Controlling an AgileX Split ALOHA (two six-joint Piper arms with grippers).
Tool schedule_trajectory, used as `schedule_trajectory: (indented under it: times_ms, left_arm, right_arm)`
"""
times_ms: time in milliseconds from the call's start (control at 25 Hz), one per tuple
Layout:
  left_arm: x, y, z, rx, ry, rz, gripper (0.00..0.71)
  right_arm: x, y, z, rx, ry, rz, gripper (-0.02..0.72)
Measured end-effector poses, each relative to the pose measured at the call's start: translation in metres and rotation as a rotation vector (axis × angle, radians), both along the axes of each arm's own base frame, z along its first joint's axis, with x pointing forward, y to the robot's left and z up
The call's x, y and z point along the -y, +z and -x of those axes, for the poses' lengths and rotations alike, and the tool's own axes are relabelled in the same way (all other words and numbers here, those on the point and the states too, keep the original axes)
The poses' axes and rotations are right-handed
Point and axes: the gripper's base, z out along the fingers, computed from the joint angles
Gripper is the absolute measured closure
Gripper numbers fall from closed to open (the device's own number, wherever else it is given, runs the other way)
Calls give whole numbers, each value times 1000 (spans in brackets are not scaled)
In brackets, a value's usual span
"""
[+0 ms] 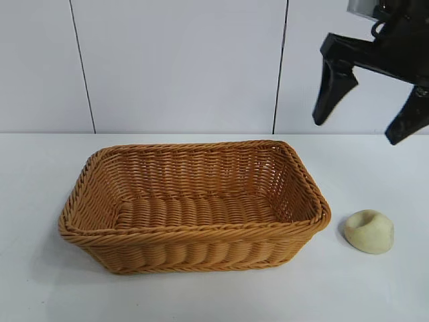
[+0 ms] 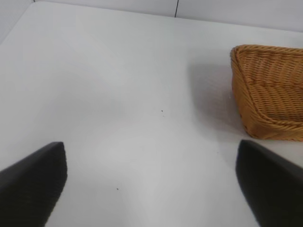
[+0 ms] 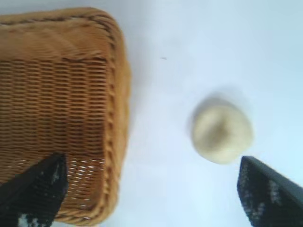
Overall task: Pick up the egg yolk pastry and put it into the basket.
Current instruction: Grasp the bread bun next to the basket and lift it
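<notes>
Left gripper (image 2: 151,184): seen only in its own wrist view, two dark fingers spread wide, nothing between them, held low over bare white table (image 2: 118,94); one corner of the basket visible beyond, well apart.

Basket (image 1: 194,231): orange-brown wicker, rectangular, sloping sides, thick braided rim; resting on the table at centre of the exterior view, long side toward the camera. Nothing inside.

Egg yolk pastry (image 1: 369,231): small pale cream dome, dented top; lying on the table just right of the basket's right end, apart from it, not touching.

Right gripper (image 1: 371,114): black, upper right of the exterior view, raised well above the table, fingers released and spread wide, pointing downward, holding nothing. Pastry below it, roughly under the gap between the fingers, clear of both tips. In the right wrist view, pastry (image 3: 221,134) near one fingertip, basket rim (image 3: 116,137) by the other.
</notes>
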Motion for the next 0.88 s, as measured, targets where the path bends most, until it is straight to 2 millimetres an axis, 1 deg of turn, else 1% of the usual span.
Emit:
schedule_trajectory:
  times_ms: [80, 160, 280, 360, 560, 880]
  left_arm:
    - [0, 0, 0, 0, 0, -1, 15]
    - [0, 0, 0, 0, 0, -1, 15]
    - [0, 0, 0, 0, 0, -1, 15]
    - [0, 0, 0, 0, 0, -1, 15]
    - [0, 0, 0, 0, -1, -1, 15]
    - [0, 0, 0, 0, -1, -2, 15]
  right_arm:
    - [4, -10, -3, -31, -13, 4, 8]
    - [13, -18, -6, -53, -37, 11, 8]
    - [26, -27, -11, -62, -73, 19, 8]
    - [31, -33, -14, -71, -76, 23, 8]
    - [30, -56, -19, -113, -80, 13, 8]
    - [28, -103, -25, -211, -99, 5, 8]
